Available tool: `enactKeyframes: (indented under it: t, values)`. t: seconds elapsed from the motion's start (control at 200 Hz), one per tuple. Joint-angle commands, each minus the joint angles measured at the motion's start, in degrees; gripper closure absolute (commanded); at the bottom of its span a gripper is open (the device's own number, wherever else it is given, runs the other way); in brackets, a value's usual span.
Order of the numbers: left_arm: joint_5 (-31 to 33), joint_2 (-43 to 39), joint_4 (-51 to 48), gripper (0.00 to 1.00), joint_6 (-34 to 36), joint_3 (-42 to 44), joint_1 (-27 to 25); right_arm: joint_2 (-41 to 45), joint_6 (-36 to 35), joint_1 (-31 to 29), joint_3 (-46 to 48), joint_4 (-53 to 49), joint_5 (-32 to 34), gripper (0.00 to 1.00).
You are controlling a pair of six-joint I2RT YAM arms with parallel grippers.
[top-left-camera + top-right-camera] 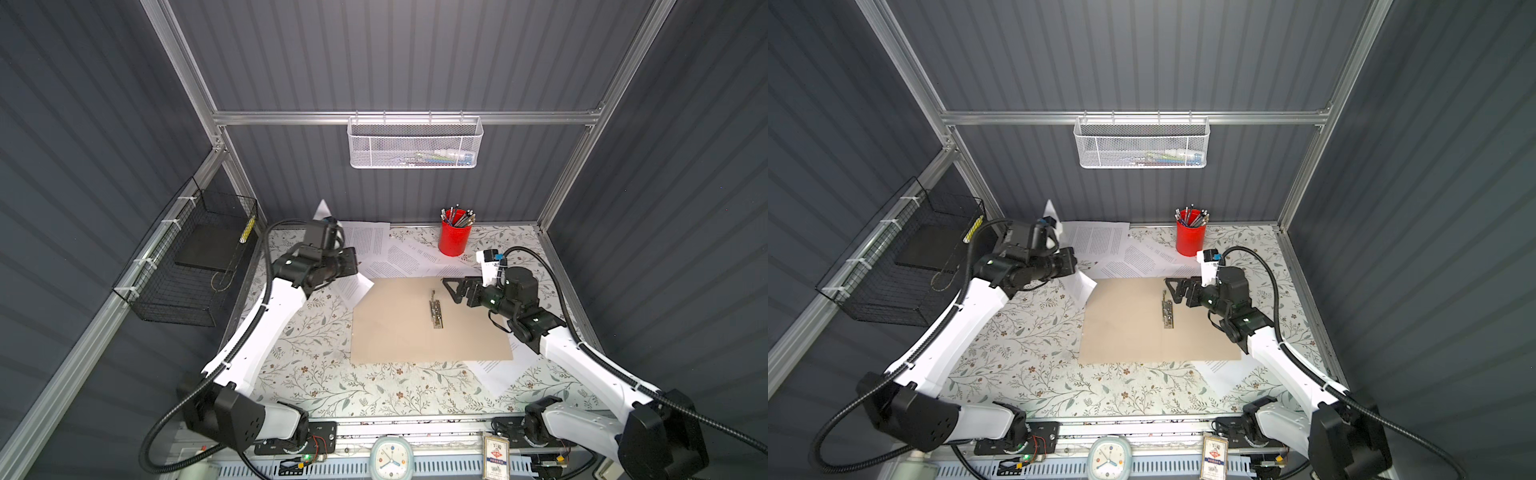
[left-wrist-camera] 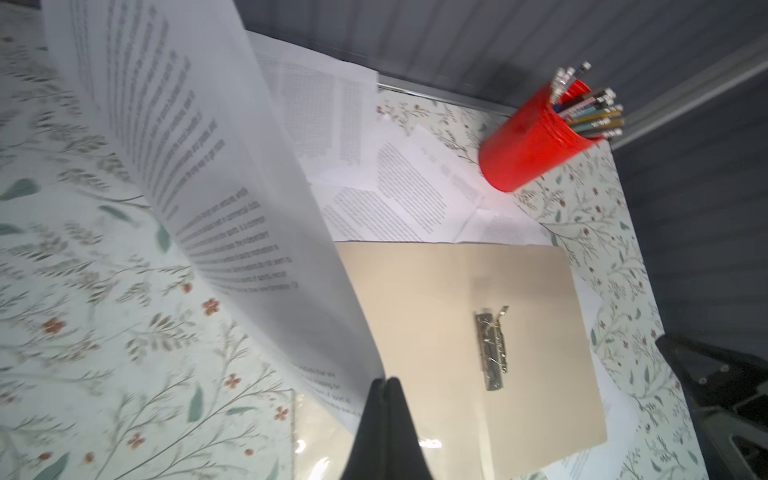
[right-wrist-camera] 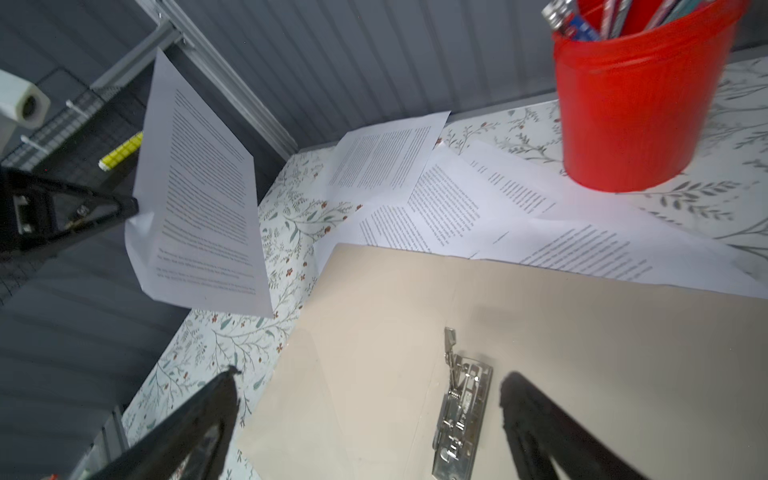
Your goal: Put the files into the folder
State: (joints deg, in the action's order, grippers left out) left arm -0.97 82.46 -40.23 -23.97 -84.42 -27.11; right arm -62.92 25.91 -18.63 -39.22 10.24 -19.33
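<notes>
While the left gripper pinches a sheet aloft for filing, the right gripper hovers fingers-apart over the clip of the open folder, likely to take the sheet

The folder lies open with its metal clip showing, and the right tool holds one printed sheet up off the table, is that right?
Not quite: the left tool holds the raised sheet, as the right wrist view shows. The right tool stands open above the folder, which does lie open with its clip showing.
</notes>
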Motion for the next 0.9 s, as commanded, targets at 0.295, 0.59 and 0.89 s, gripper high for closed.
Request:
enactKeyframes:
  t: [0.295,0.59,0.89]
  values:
    - [1.24,13.67,-0.88,1.00,-1.72,-18.91,-23.37,8.33,8.54,11.11,4.67,-5.59,5.07,0.01]
    - [4.96,2.11,0.83,1.00,-6.28,-4.09,-21.14,6.67,8.42,12.39,6.12,-6.85,5.28,0.01]
    - [-7.99,9.99,12.96,1.00,-10.06,7.59,-16.12,1.12,9.78,12.39,6.31,-4.17,1.87,0.01]
